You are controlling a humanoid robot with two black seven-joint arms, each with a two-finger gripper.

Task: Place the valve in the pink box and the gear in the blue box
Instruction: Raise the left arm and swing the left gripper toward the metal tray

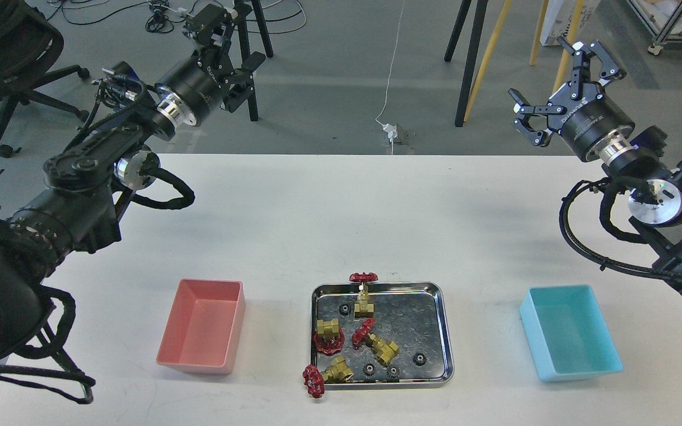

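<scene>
Several brass valves with red handwheels lie in the steel tray (443, 331) at the table's front centre: one upright at the back rim (364, 300), one at the left (328, 329), one in the middle (381, 348), one hanging over the front left corner (337, 371). Small black gears (419, 358) are scattered among them. The empty pink box (203, 325) stands left of the tray, the empty blue box (570, 331) right of it. My left gripper (229, 41) is raised far back left, open and holding nothing. My right gripper (563, 86) is raised far back right, open and empty.
Beyond the white table's far edge are an office chair (3, 65), tripod legs (471, 59), cables and a floor socket (391, 131). Bare tabletop lies between the boxes and the far edge.
</scene>
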